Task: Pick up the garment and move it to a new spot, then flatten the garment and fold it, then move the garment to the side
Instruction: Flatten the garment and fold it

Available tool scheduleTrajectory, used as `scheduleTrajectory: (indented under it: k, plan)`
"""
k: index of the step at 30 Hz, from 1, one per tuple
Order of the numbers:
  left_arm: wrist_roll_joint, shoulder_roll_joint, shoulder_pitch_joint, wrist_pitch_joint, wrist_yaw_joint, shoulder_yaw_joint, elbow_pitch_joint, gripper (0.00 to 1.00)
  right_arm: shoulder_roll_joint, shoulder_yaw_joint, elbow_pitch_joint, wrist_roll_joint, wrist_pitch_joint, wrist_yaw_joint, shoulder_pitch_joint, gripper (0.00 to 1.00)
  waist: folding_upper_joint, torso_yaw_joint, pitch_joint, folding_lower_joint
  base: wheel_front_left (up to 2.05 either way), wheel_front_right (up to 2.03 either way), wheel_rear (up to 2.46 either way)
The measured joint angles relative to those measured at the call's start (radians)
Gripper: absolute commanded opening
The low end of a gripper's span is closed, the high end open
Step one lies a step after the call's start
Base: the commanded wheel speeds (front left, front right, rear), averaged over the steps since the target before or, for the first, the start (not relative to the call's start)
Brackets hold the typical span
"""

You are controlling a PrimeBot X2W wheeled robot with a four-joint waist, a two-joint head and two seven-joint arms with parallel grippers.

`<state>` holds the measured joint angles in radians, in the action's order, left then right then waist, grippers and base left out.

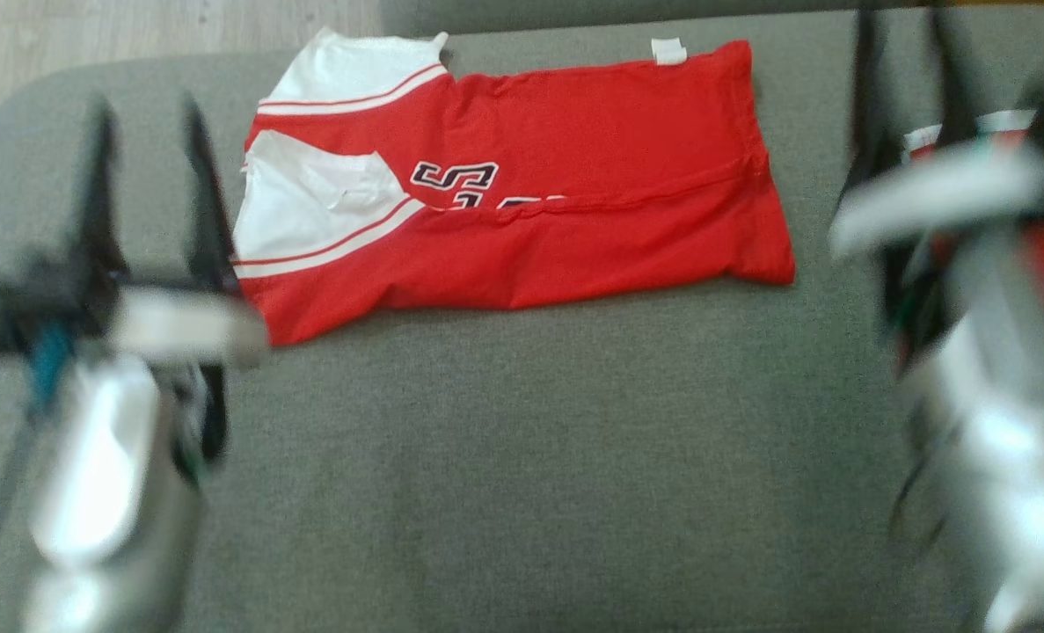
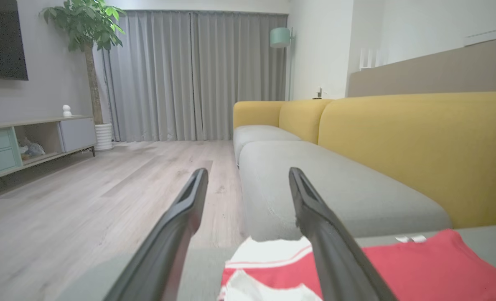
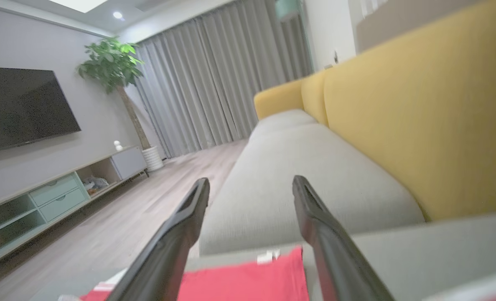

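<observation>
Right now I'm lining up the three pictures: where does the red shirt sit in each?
Head view: red shirt, upper middle, on the grey cushion.
Left wrist view: bottom right, partly behind one finger.
Right wrist view: bottom edge, between the fingers.
Shared landmark: the shirt's white tag.

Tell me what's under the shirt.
The shirt lies folded on the grey cushion, which shows on either side. Anything beneath the cloth or between its layers is covered.
</observation>
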<state>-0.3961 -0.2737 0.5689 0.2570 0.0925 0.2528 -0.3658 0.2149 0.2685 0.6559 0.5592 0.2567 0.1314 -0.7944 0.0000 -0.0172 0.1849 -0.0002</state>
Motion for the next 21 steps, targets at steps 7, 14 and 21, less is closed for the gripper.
scheduleTrajectory:
  k: [7,14,21]
  plan:
    - [0.11,0.043,-0.328,0.0,0.031,-0.038,0.155,1.0,-0.154,-0.191,-0.206,-0.246,0.0,0.0,0.45,1.0,0.0,-0.006,-0.036,0.0,0.0,0.0,0.0]
    - [0.165,0.069,-0.422,0.0,0.021,-0.061,0.154,1.0,-0.156,-0.193,-0.287,-0.24,0.0,0.0,0.568,1.0,0.0,-0.011,-0.034,0.0002,0.0,0.0,0.0]
    - [0.177,0.065,-0.354,-0.016,-0.013,-0.07,-0.017,1.0,-0.159,-0.171,-0.314,-0.228,0.0,0.0,0.559,1.0,0.0,-0.034,0.008,0.0003,0.0,0.0,0.0]
